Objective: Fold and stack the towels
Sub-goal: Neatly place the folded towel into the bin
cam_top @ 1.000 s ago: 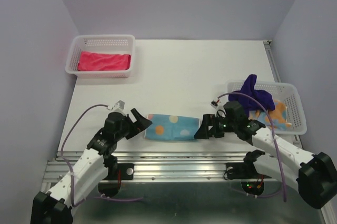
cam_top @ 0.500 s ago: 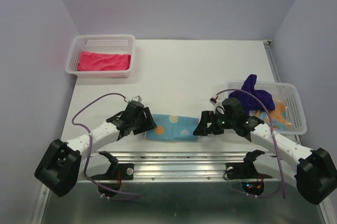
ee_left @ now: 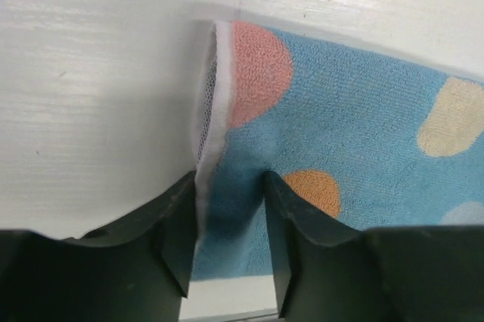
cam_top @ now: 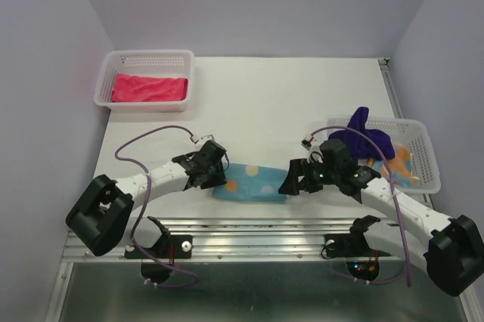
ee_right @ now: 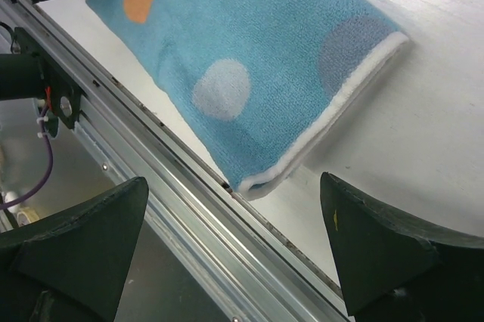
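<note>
A light blue towel with orange and yellow dots [cam_top: 251,183] [ee_left: 355,103] [ee_right: 249,50] lies folded into a strip near the table's front edge. My left gripper [cam_top: 215,178] [ee_left: 227,186] straddles its left end, jaws half closed. One finger touches the raised white hem and blue cloth lies in the gap. My right gripper [cam_top: 292,183] [ee_right: 234,182] hovers wide open over the strip's right end, holding nothing. A magenta-pink towel [cam_top: 149,87] lies folded in the far left basket. A dark purple towel [cam_top: 368,137] and an orange patterned towel [cam_top: 402,162] sit heaped in the right basket.
A white mesh basket [cam_top: 144,56] stands at the back left, another white mesh basket [cam_top: 432,174] at the right edge. A metal rail [cam_top: 249,224] [ee_right: 189,208] runs along the table front, just below the dotted towel. Purple cables loop off both arms.
My left arm has come down and slightly right onto the dotted towel's left end, and its jaws have narrowed from wide open. The right gripper has barely moved.
</note>
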{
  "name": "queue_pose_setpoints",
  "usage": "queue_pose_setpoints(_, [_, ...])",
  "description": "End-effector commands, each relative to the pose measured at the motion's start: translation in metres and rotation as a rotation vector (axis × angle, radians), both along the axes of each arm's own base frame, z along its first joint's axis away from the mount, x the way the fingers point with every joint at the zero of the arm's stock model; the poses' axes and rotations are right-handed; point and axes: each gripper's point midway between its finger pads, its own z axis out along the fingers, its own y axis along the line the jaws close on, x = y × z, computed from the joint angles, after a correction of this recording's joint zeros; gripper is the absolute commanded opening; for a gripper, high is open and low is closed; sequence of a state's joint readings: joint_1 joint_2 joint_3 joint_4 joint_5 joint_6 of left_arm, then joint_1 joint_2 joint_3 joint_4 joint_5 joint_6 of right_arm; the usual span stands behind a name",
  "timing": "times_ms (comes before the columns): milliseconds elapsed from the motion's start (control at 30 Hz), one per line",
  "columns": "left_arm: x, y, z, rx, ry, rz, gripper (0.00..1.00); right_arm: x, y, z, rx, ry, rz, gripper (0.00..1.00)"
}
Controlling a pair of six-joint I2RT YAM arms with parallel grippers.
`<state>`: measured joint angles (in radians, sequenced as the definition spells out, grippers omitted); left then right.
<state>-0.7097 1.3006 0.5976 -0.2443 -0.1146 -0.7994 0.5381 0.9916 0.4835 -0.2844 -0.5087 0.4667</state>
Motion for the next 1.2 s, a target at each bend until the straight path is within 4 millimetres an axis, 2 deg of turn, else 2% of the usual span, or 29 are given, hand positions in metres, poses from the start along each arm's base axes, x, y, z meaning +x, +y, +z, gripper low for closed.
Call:
queue_pose_setpoints(0, [-0.010,0.013,-0.014,0.127,0.056,-0.001,0.42,0.016,0.007,0.033,0.029,-0.118,0.007,1.00])
queue_pose_setpoints(33, [-0.009,0.014,-0.014,0.140,0.056,-0.005,0.26,0.017,0.006,0.035,0.027,-0.127,0.004,1.00])
queue_pose_setpoints(100, [-0.007,0.013,-0.014,0.153,0.056,-0.011,0.00,0.018,0.006,0.037,0.030,-0.136,-0.001,1.00])
queue_pose_setpoints(267, [0.009,0.007,-0.007,0.152,-0.006,-0.027,0.00,0.020,0.004,0.044,0.034,-0.166,-0.010,1.00])
queue_pose_setpoints(400, [0.039,-0.007,0.017,0.162,-0.105,-0.060,0.00,0.024,0.001,0.045,0.023,-0.191,-0.034,1.00])
queue_pose_setpoints(467, [0.066,-0.009,0.040,0.214,-0.199,-0.064,0.00,0.028,-0.001,0.047,0.016,-0.212,-0.050,1.00])
queue_pose_setpoints(500, [0.083,-0.017,0.059,0.214,-0.253,-0.062,0.00,0.031,-0.003,0.047,0.003,-0.221,-0.070,1.00])
queue_pose_setpoints(567, [0.104,-0.014,0.070,0.298,-0.309,-0.077,0.00,0.035,-0.005,0.049,-0.005,-0.238,-0.087,1.00])
queue_pose_setpoints(600, [0.121,-0.018,0.088,0.314,-0.353,-0.063,0.00,0.037,-0.006,0.049,-0.008,-0.247,-0.093,1.00])
queue_pose_setpoints(633, [0.130,-0.018,0.084,0.358,-0.346,-0.087,0.00,0.041,-0.009,0.050,-0.020,-0.261,-0.116,1.00])
queue_pose_setpoints(700, [0.148,-0.014,0.092,0.412,-0.354,-0.070,0.00,0.045,-0.012,0.052,-0.033,-0.275,-0.142,1.00])
queue_pose_setpoints(733, [0.167,-0.009,0.100,0.461,-0.364,-0.044,0.00,0.046,-0.014,0.053,-0.034,-0.281,-0.154,1.00])
queue_pose_setpoints(767, [0.176,-0.006,0.106,0.494,-0.367,-0.049,0.00,0.048,-0.015,0.054,-0.038,-0.290,-0.168,1.00])
queue_pose_setpoints(800, [0.192,-0.008,0.124,0.484,-0.388,-0.041,0.00,0.049,-0.016,0.057,-0.030,-0.305,-0.173,1.00])
queue_pose_setpoints(833, [0.202,-0.009,0.123,0.505,-0.385,-0.061,0.00,0.049,-0.016,0.058,-0.026,-0.312,-0.176,1.00])
queue_pose_setpoints(900, [0.219,-0.011,0.136,0.522,-0.417,-0.076,0.00,0.050,-0.016,0.060,-0.023,-0.322,-0.182,1.00])
queue_pose_setpoints(933, [0.234,-0.012,0.154,0.539,-0.463,-0.097,0.00,0.051,-0.018,0.060,-0.027,-0.324,-0.188,1.00])
queue_pose_setpoints(967, [0.247,-0.003,0.153,0.560,-0.462,-0.091,0.00,0.051,-0.018,0.059,-0.030,-0.322,-0.191,1.00])
queue_pose_setpoints(1000, [0.260,0.002,0.168,0.572,-0.482,-0.091,0.00,0.052,-0.020,0.059,-0.039,-0.323,-0.201,1.00])
queue_pose_setpoints(1033, [0.272,0.015,0.162,0.582,-0.459,-0.081,0.00,0.053,-0.021,0.057,-0.047,-0.320,-0.209,1.00])
queue_pose_setpoints(1167, [0.308,0.048,0.182,0.611,-0.481,-0.058,0.00,0.053,-0.020,0.052,-0.052,-0.305,-0.201,1.00])
